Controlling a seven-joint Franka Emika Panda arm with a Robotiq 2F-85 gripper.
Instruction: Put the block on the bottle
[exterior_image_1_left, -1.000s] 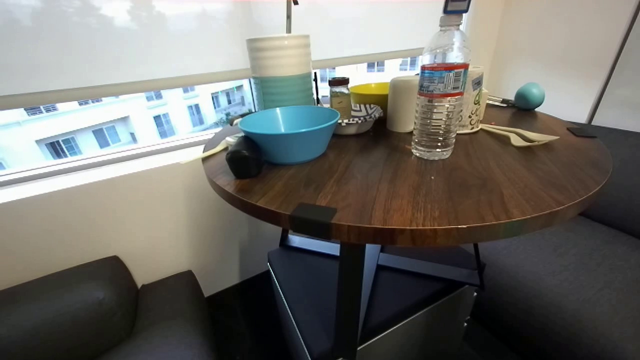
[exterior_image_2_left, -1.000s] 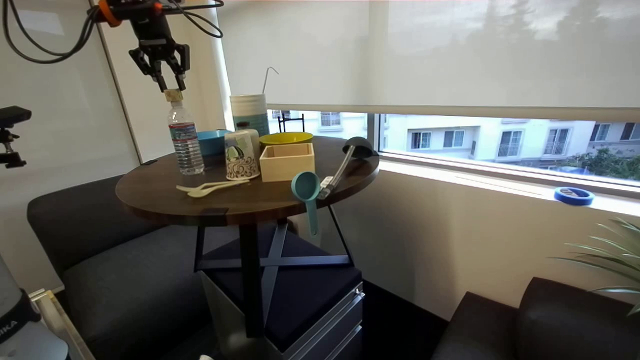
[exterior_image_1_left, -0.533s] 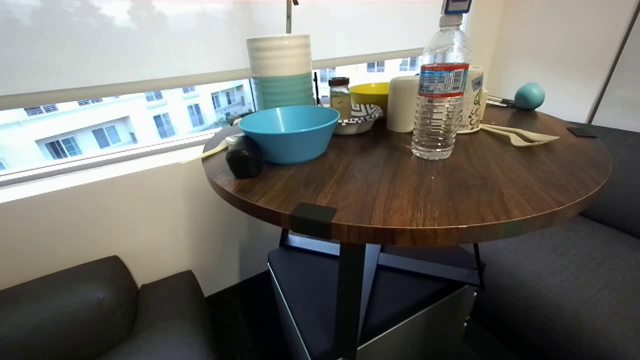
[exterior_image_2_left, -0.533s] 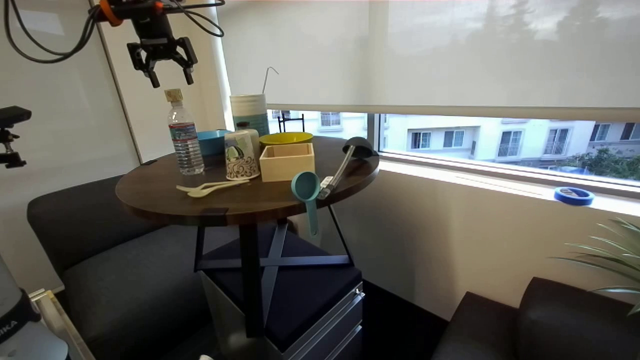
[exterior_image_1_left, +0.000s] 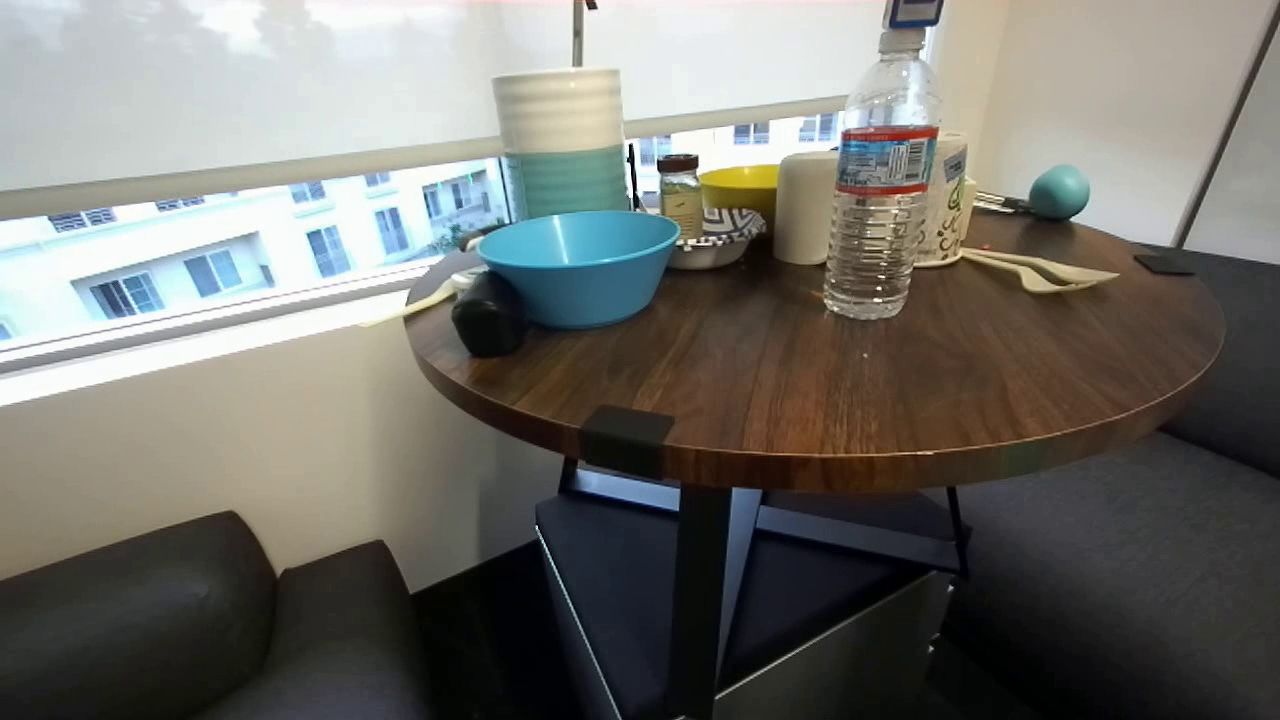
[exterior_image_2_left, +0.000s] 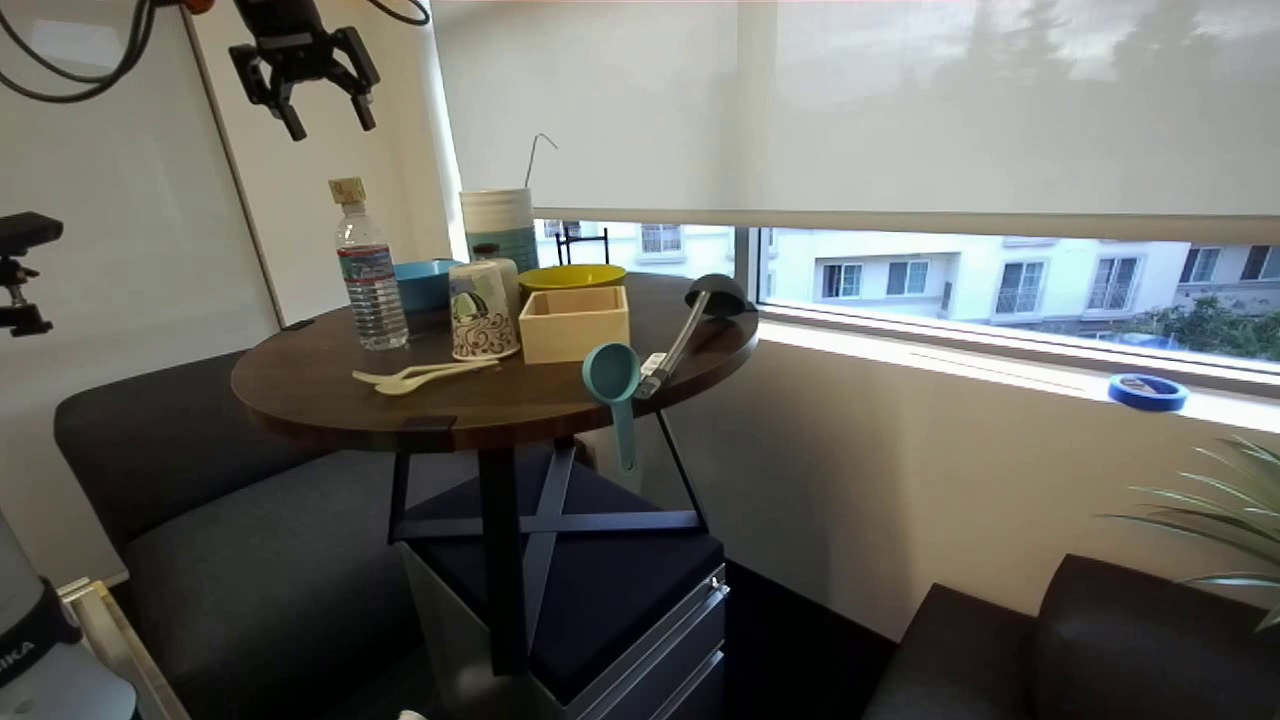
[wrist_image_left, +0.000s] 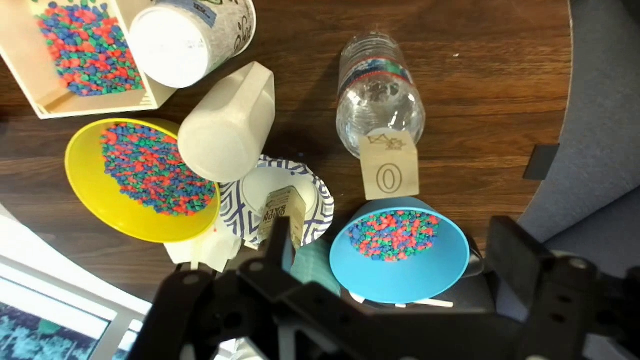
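- Dark wooden table under the bottle; block sits on its top
- Gripper hangs above, jaws apart, holding nothing
- Placing looks done; next move likely calls for backing off, no nudging
- Bottle's long axis upright; block's "0" face seems upward, cube without clear long axis
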